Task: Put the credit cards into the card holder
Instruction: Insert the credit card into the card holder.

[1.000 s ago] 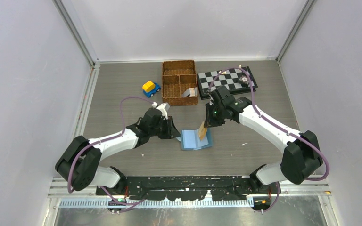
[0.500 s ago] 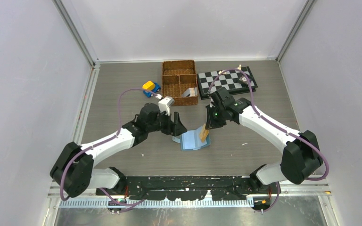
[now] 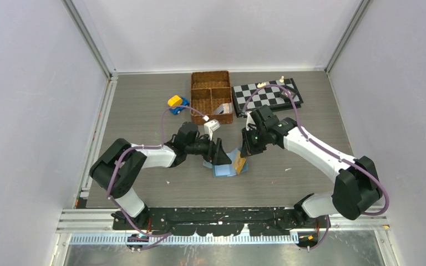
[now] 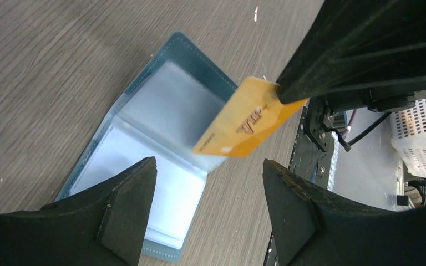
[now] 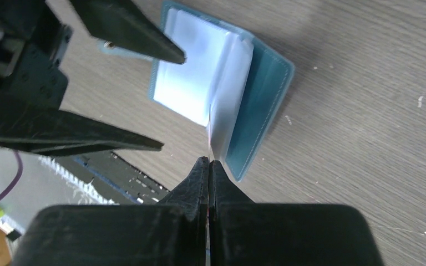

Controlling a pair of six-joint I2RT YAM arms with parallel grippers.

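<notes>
The right tool (image 5: 209,166) pinches the orange-gold card (image 4: 249,117) over the open card holder (image 4: 155,127) — the left tool (image 4: 208,165) gapes wide above it.

Top camera looks down from high behind the near edge, whole counter (image 3: 144,111) in frame. Both wrist cameras hang close, facing each other across the open card holder (image 3: 222,169), which all three share; left wrist also catches the orange card (image 4: 244,124).

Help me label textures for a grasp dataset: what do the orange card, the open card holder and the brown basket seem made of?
Orange card: likely rigid plastic, smooth satin gold, flat though pinched by one edge.
Card holder: teal leather or imitation cover with stitched edge; glossy clear plastic sleeves inside.
Brown basket: visibly woven wicker-like fibre, matte.
</notes>
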